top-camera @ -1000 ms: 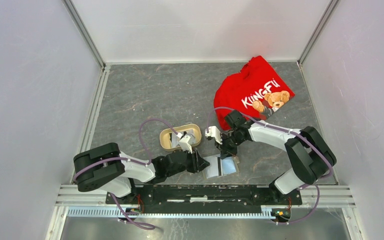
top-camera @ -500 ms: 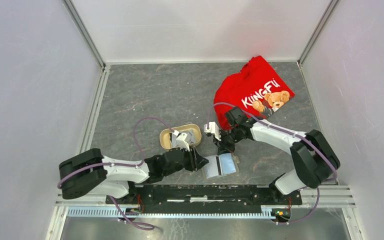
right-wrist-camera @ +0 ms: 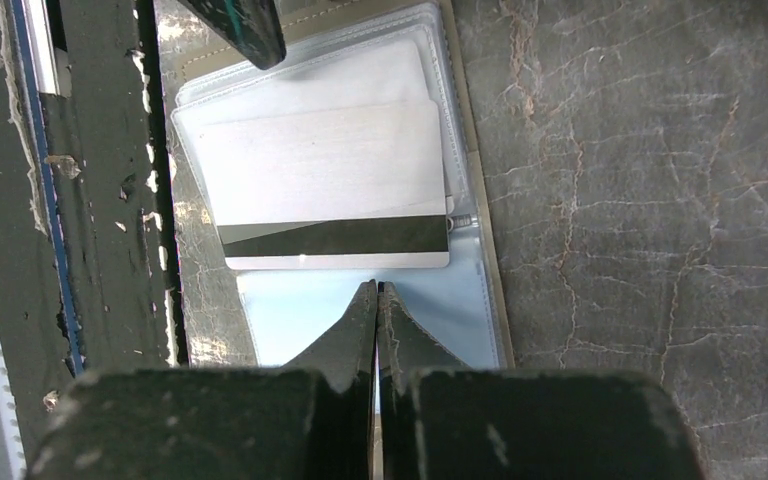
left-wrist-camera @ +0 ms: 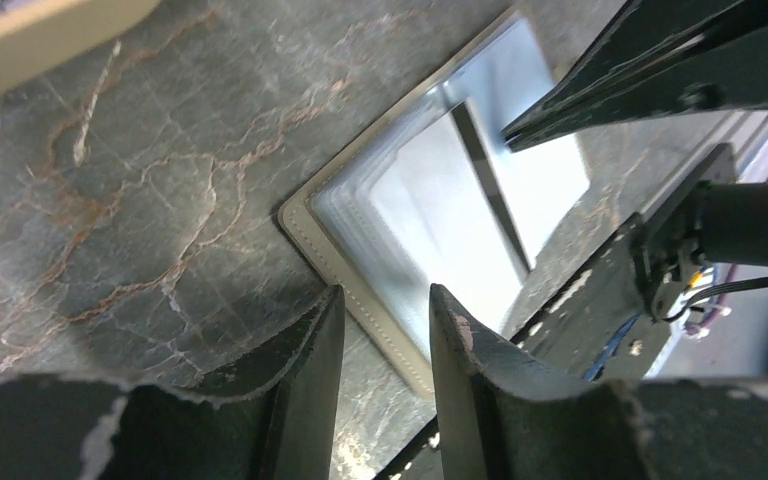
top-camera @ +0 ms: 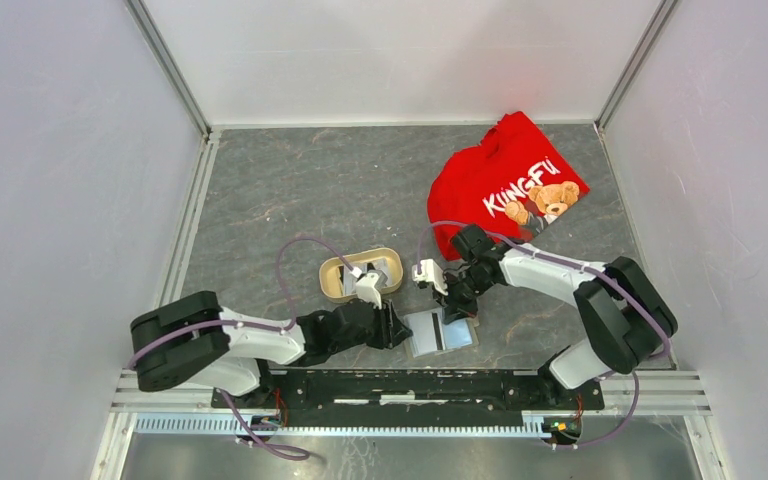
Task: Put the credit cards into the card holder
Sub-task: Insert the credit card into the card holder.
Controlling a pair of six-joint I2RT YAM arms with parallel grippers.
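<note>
The card holder (top-camera: 441, 333) lies open and flat near the table's front edge, its clear pockets (right-wrist-camera: 460, 300) facing up. A pale credit card with a dark stripe (right-wrist-camera: 330, 190) rests on its left half; whether it sits inside a pocket I cannot tell. My right gripper (right-wrist-camera: 377, 292) is shut with nothing in it, its tips just right of that card's striped edge, over the right pocket. My left gripper (left-wrist-camera: 387, 300) is open, low at the holder's stitched left edge (left-wrist-camera: 355, 280), which shows through the gap. More pale credit cards (top-camera: 375, 270) lie in the beige tray.
The beige oval tray (top-camera: 332, 280) stands just behind the left gripper (top-camera: 400, 330). A red shirt (top-camera: 508, 185) lies at the back right, behind the right gripper (top-camera: 455, 310). The black base rail (right-wrist-camera: 100, 200) runs along the holder's near side.
The right gripper rose and pulled back from the holder half a second ago, then came down over it again, staying shut. The left gripper's jaws opened slightly at the holder's edge.
</note>
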